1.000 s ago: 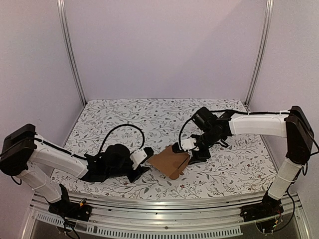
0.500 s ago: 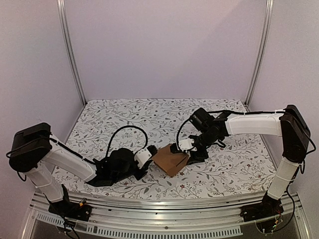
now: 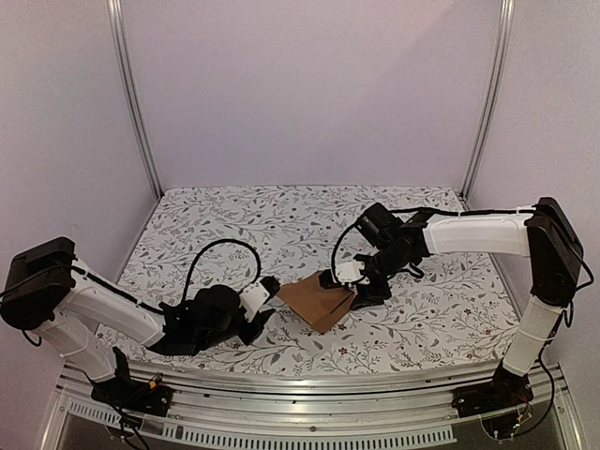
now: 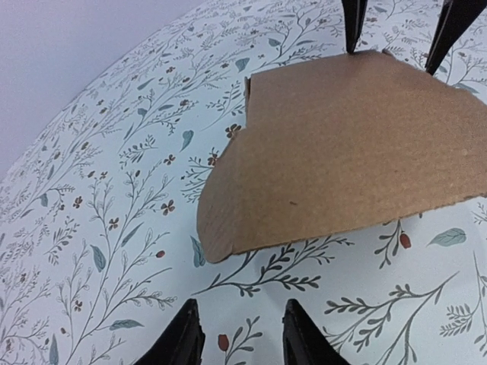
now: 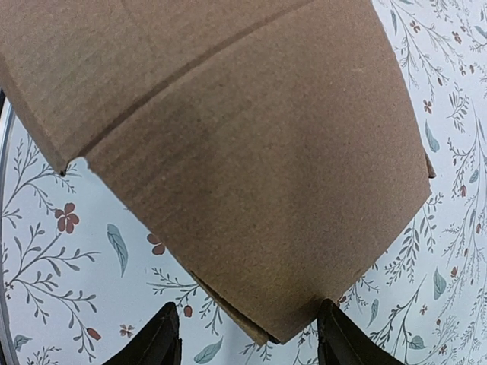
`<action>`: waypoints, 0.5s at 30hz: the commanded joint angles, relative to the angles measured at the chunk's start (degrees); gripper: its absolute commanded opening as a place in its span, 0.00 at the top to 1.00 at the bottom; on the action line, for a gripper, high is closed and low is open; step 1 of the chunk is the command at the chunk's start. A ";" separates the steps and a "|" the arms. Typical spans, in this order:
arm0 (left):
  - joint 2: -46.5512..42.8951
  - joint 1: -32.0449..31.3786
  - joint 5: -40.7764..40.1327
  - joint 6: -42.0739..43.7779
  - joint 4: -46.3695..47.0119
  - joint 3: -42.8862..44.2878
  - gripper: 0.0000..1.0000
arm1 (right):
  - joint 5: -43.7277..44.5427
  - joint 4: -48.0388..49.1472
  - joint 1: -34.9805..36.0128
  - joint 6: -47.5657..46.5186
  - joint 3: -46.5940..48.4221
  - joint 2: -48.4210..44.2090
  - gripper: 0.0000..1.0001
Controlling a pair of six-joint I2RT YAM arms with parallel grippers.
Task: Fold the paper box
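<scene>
Plain brown paper box (image 3: pixel 319 302): unmarked cardboard, fine grain, darker crease lines.
White surface (image 3: pixel 281 225) under and around box: printed all over with grey-green leafy vines, small rust-red flowers and berries.
Black-fingered left claw (image 4: pixel 240 346), left of box; white block behind fingers.
Black-fingered right claw (image 5: pixel 247 342), right of box; white block likewise.
White-shelled left arm (image 3: pixel 103 305) and right arm (image 3: pixel 473 234): black joints, black cables (image 3: pixel 220 248).
Pale lilac walls (image 3: pixel 309 94) behind box.
Silver-grey frame posts (image 3: pixel 131 103) and front rail (image 3: pixel 300 384).
</scene>
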 commanded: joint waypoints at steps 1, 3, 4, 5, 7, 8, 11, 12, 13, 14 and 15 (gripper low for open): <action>1.60 -1.01 -2.66 1.24 2.57 1.77 0.61 | -0.51 -1.75 0.36 0.26 -0.02 2.43 0.41; 4.05 -1.09 -3.62 2.67 3.59 3.46 0.61 | -0.53 -1.75 0.34 0.39 0.11 2.61 0.41; 5.27 -1.09 -4.13 3.24 3.89 4.67 0.61 | -0.55 -1.76 0.33 0.43 0.15 2.62 0.41; 6.27 -1.17 -5.03 3.53 4.27 5.32 0.61 | -0.58 -1.83 0.30 0.50 0.22 2.62 0.41; 7.97 -1.16 -7.44 3.99 4.73 6.34 0.61 | -0.83 -2.21 0.31 0.68 0.34 2.54 0.41; 8.42 -1.18 -8.27 4.22 5.28 6.42 0.61 | -0.88 -2.23 0.37 0.76 0.33 2.53 0.41; 8.75 -1.18 -9.84 4.65 6.67 5.99 0.59 | -0.97 -2.34 0.36 0.87 0.33 2.38 0.41; 8.55 -1.18 -10.26 4.62 6.70 5.79 0.58 | -0.97 -2.33 0.31 0.87 0.33 2.36 0.41; 8.21 -1.18 -10.36 4.56 6.70 5.38 0.57 | -0.94 -2.35 0.36 0.95 0.38 2.40 0.41; 7.73 -1.18 -10.40 4.49 6.93 4.90 0.57 | -0.97 -2.45 0.37 0.96 0.46 2.44 0.41; 7.25 -1.18 -10.61 4.39 7.18 4.38 0.56 | -1.02 -2.53 0.37 0.96 0.57 2.52 0.41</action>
